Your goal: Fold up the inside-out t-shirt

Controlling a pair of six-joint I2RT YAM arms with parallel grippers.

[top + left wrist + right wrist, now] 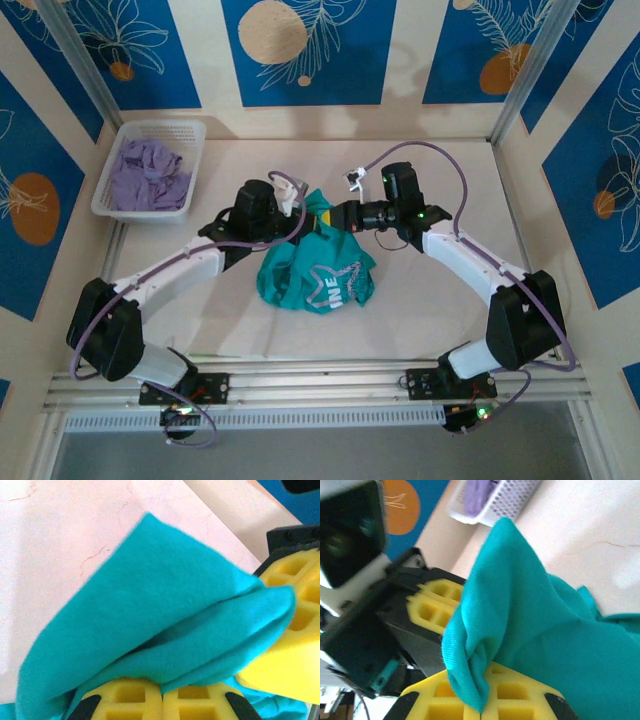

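The teal-green t-shirt (315,272) hangs bunched in mid-table, its top edge lifted and a white print showing on its lower part. My left gripper (303,206) and right gripper (335,214) meet at that raised edge, almost touching. In the left wrist view my left gripper (162,692) is shut on a fold of the shirt (160,610), with the right gripper's yellow fingers (295,605) close at the right. Seen from the right wrist, my right gripper (481,710) is shut on a pinched fold of the shirt (520,615); the left gripper's fingers (432,605) are just beside it.
A white basket (120,150) holding pale lavender garments (150,175) stands at the back left, also seen as the basket (495,500) in the right wrist view. The beige table (450,300) is bounded by metal posts and patterned walls.
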